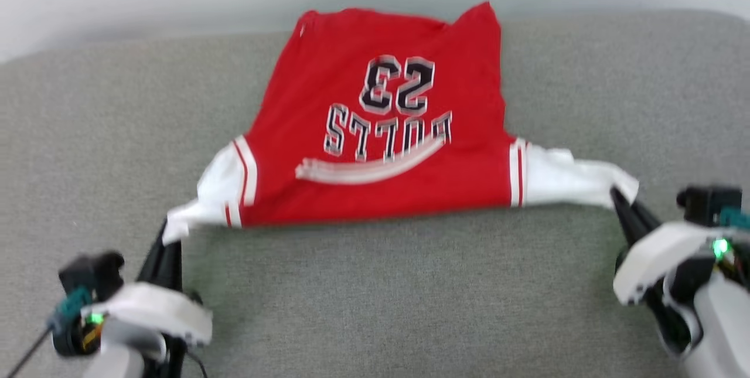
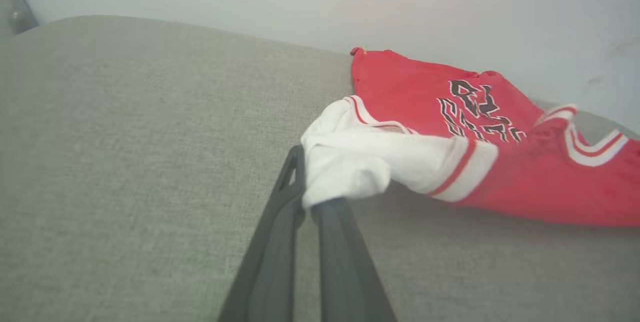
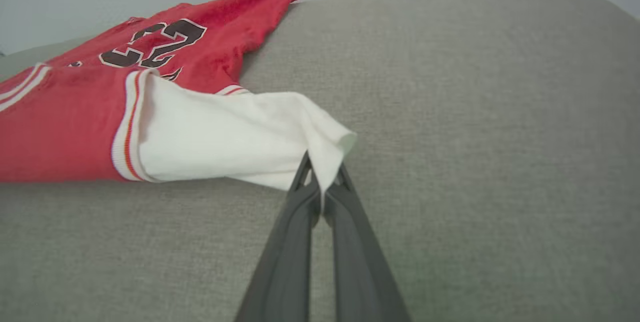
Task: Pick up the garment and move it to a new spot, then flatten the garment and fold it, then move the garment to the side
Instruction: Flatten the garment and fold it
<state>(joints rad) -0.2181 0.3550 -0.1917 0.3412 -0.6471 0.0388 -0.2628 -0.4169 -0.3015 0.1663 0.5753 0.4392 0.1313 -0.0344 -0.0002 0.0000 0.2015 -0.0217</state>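
White sleeve ends of the garment (image 1: 381, 184) hide the tips of the left gripper (image 2: 307, 196) and right gripper (image 3: 323, 183), its red body runs off an edge of each wrist view, and blur softens its lettering in the head view.

overhead head view, two low close wrist views, garment (image 1: 410, 190) in all

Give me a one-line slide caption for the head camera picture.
Left fingers and right fingers each pinch a white sleeve of the red garment, lettering upside down, on grey upholstery.
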